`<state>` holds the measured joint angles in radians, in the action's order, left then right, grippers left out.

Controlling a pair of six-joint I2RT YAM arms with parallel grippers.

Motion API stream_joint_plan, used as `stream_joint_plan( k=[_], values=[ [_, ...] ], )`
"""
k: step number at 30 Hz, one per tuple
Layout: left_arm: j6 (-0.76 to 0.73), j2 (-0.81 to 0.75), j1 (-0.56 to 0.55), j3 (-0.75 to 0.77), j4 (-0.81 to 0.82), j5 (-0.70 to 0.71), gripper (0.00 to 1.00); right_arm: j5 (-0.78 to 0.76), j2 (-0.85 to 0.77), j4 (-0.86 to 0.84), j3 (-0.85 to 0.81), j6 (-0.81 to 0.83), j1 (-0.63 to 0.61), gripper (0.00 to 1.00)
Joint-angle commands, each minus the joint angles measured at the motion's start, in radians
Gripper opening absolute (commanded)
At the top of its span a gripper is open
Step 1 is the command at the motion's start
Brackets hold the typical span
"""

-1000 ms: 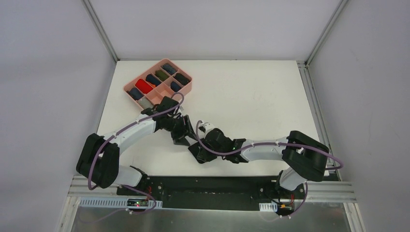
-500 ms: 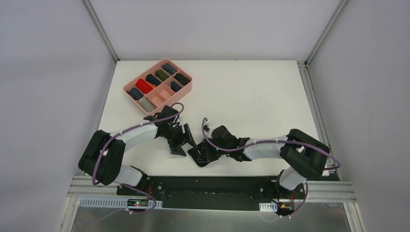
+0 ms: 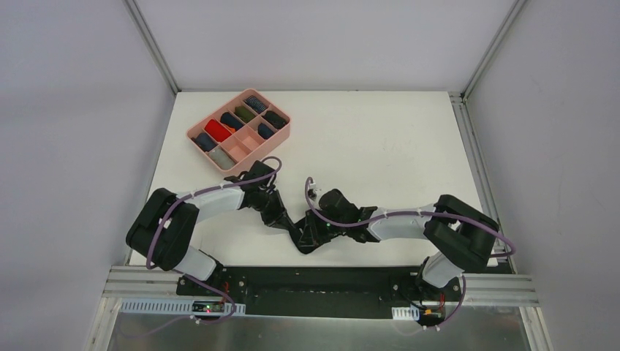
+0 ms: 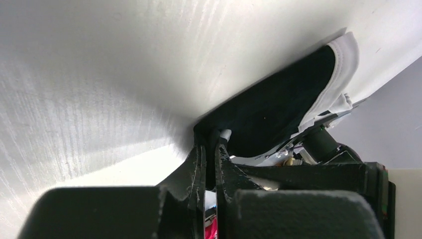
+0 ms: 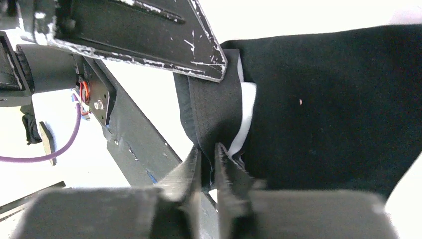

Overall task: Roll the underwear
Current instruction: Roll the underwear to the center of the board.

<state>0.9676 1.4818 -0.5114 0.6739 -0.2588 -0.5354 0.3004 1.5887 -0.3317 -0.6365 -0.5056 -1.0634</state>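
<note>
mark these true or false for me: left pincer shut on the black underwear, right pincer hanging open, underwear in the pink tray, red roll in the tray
The left pincer is shut on the black underwear. True.
The right pincer hangs open above the table. False: it is shut on the same black underwear.
The black underwear lies in the pink tray. False: it is near the arms' side of the table, apart from the tray, which sits at the far left.
One compartment of the pink tray holds a red roll. True.
</note>
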Motion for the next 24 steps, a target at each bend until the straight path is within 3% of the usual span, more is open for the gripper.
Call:
stream_joint_plan(
  k=[1, 3, 5, 9, 13, 18, 24],
  values=[
    [0.066, -0.024, -0.010, -0.020, 0.016, 0.038, 0.00, -0.075, -0.031, 0.238, -0.055, 0.058, -0.014, 0.30],
    [0.084, -0.040, -0.011, -0.026, 0.009, 0.043, 0.00, -0.178, -0.068, 0.320, -0.095, 0.096, -0.047, 0.57],
    [0.093, -0.050, -0.010, -0.029, 0.005, 0.043, 0.00, -0.276, -0.099, 0.401, -0.132, 0.128, -0.084, 0.72],
    [0.100, -0.053, -0.010, -0.032, 0.001, 0.053, 0.00, -0.510, -0.105, 0.524, -0.231, 0.196, -0.158, 0.73],
    [0.107, -0.042, -0.010, -0.027, 0.001, 0.057, 0.00, -0.643, -0.068, 0.598, -0.296, 0.249, -0.223, 0.68],
    [0.104, -0.044, -0.011, -0.021, 0.001, 0.055, 0.00, -0.671, -0.009, 0.613, -0.341, 0.289, -0.268, 0.62],
    [0.109, -0.043, -0.011, -0.018, 0.000, 0.060, 0.00, -0.684, 0.070, 0.635, -0.406, 0.325, -0.314, 0.62]
  ],
)
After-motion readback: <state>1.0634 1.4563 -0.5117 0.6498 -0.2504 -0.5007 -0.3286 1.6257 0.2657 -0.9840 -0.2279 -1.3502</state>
